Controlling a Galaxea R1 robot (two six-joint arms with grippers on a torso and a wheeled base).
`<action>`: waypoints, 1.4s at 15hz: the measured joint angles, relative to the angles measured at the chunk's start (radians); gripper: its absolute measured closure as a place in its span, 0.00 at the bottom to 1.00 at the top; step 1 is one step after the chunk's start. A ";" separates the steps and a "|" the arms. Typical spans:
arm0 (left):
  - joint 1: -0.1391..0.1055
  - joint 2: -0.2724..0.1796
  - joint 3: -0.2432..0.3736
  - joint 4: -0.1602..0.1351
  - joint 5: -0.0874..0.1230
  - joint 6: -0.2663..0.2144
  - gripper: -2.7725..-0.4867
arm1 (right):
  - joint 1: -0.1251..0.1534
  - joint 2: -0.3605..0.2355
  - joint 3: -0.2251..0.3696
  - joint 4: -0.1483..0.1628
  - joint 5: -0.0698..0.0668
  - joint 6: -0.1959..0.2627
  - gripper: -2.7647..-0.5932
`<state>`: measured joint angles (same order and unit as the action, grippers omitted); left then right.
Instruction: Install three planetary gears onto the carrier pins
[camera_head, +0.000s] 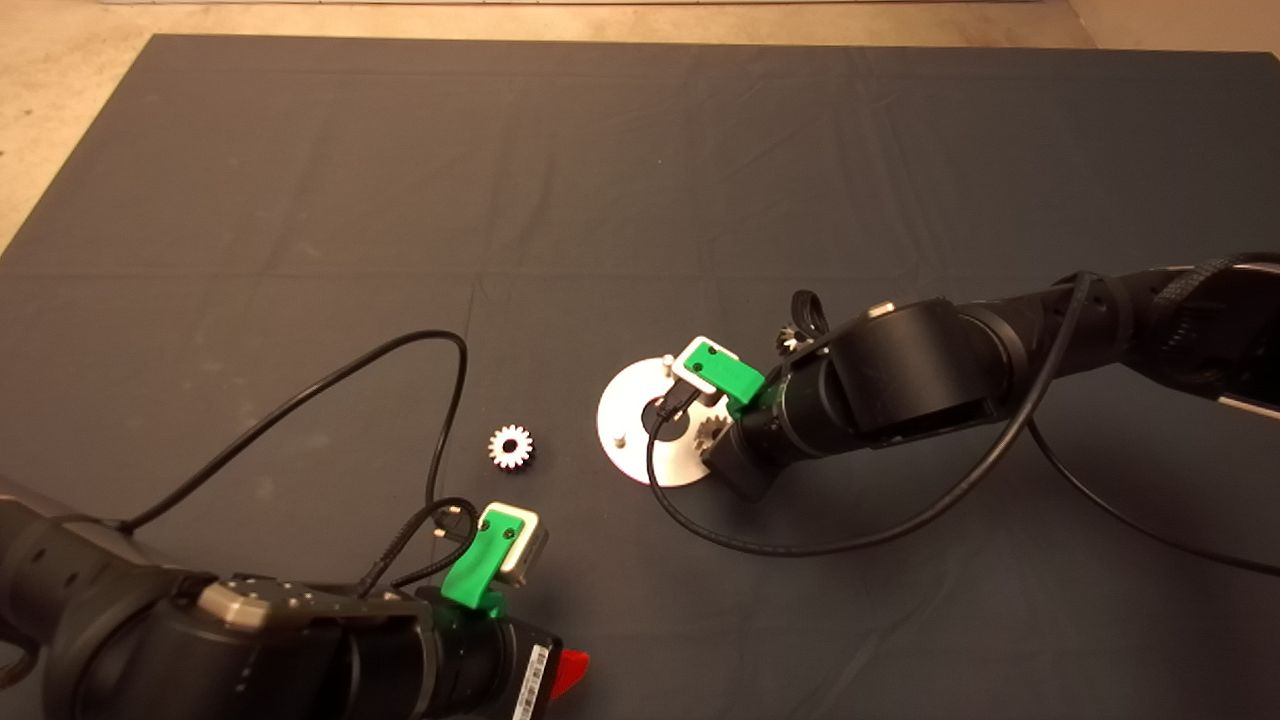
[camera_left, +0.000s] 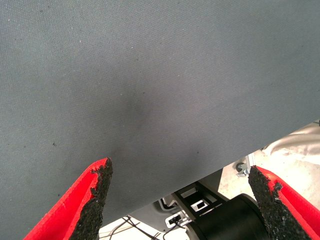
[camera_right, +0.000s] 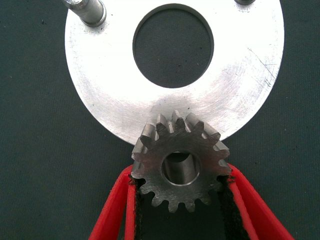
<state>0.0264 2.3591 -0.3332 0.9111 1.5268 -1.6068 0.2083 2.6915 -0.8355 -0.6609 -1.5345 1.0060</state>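
One small silvery toothed gear (camera_right: 180, 161) sits clamped between the right gripper (camera_right: 181, 200)'s red fingers, right over the near rim of the flat shiny metal disc (camera_head: 633, 430), no pin visible through its bore. That arm reaches in from the right, wrist angled down. Another gear (camera_head: 510, 446) lies on the dark mat (camera_head: 400, 200) left of the disc. The left gripper (camera_left: 180, 197) hovers low near the mat's front edge, fingers spread wide and empty.

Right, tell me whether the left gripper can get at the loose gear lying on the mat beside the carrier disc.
Probably yes. The left gripper waits open at the mat's near edge, and the loose gear lies in the open beyond it with bare mat between. The right gripper is busy holding another gear at the carrier disc, off to the side.
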 joint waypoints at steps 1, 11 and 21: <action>0.000 -0.002 0.000 0.000 0.000 0.000 0.37 | 0.000 -0.002 0.002 0.001 0.000 0.000 0.89; -0.003 -0.008 0.000 0.000 0.000 0.000 0.37 | 0.000 -0.013 0.008 0.003 0.001 -0.007 0.89; -0.003 -0.008 0.000 0.000 0.000 0.000 0.37 | 0.000 -0.012 0.008 0.003 0.000 -0.007 0.89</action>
<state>0.0238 2.3515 -0.3332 0.9115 1.5268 -1.6068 0.2083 2.6796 -0.8279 -0.6577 -1.5343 0.9985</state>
